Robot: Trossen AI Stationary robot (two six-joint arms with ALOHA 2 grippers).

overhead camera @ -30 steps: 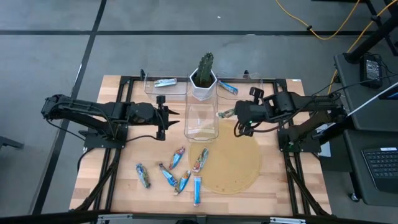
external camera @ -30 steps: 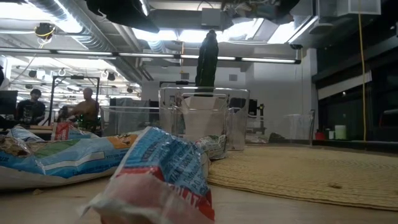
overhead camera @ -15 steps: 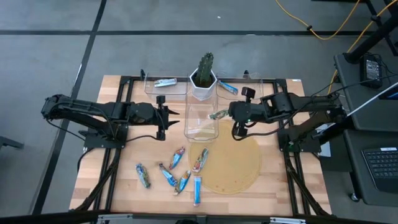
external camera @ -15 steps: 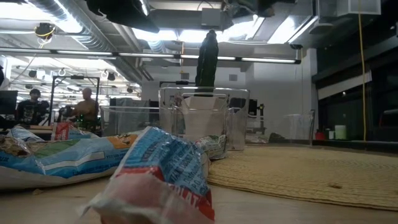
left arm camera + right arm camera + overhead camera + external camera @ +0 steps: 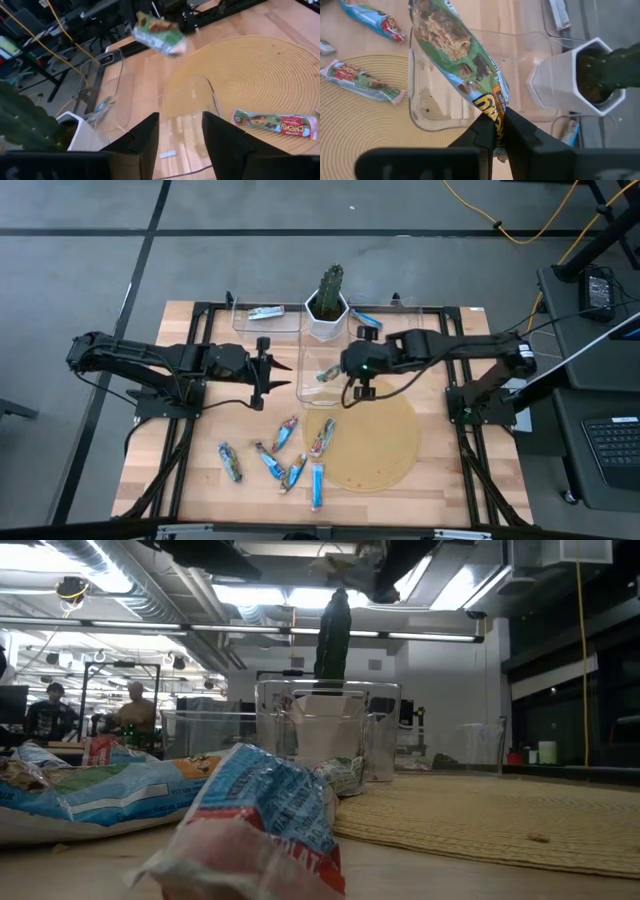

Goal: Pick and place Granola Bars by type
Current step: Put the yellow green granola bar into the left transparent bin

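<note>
My right gripper reaches in from the table's right and is shut on a green-brown granola bar, which hangs over the middle clear bin. The left wrist view shows the same bar in the air. My left gripper is open and waits left of that bin, touching nothing. Several bars lie flat on the near part of the table, among them a blue one, and a green one lies on the round mat's edge. The far bins hold blue bars. My right gripper pinches the green-brown bar by one end of its wrapper between its two fingers. The fingers come from the table's right, slanting down, along the bar's length. The bar is lifted clear and sticks out past the fingertips over the middle bin.
A cactus in a white pot stands just behind the middle bin, between the two far bins. A round woven mat lies near right. In the low view, bars lie close up, and people sit in the room beyond.
My right gripper has moved toward the table's left, from beside the middle bin's right wall to above the bin, carrying the green-brown bar with it. The gripper has stayed shut on the bar.
</note>
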